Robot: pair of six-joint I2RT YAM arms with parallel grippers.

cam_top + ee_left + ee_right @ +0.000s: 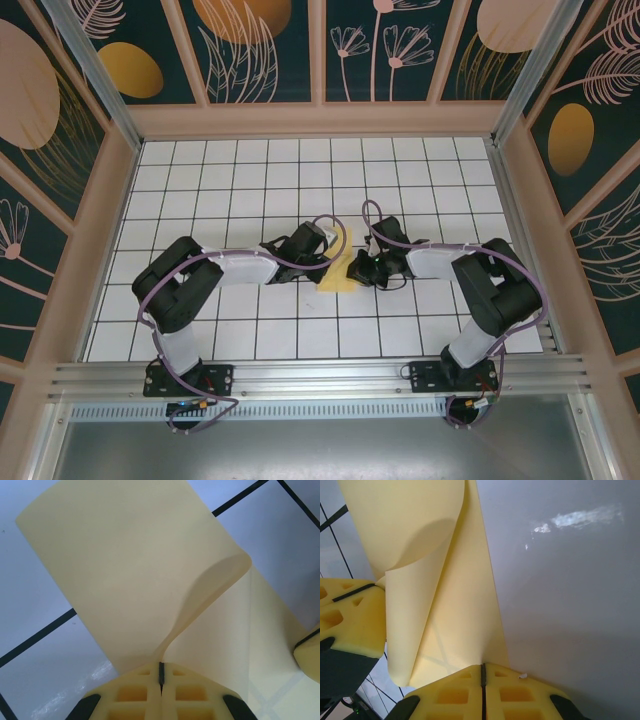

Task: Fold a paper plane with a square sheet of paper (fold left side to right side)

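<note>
The square sheet of paper (341, 272) sits between the two gripper tips, partly flat on the table and partly lifted. In the left wrist view the sheet (130, 570) rises straight ahead of the left gripper (161, 672). One flap curls up and over, and its lower edge narrows down into the seam between the yellow fingers (135, 695), which are clenched on that flap. The flat layer spreads ahead and to that gripper's right, up to a yellow finger of the right gripper (307, 652). In the right wrist view the sheet (445, 610) stretches ahead and to the left of the right gripper (483, 672). Its jaws are pressed together where the flat layer's edge meets them, but whether paper is pinched there cannot be told. Left of it, the left gripper (350, 615) touches the curl. From above, both grippers (328, 258) (362, 270) meet over the white gridded table (250, 180).
</note>
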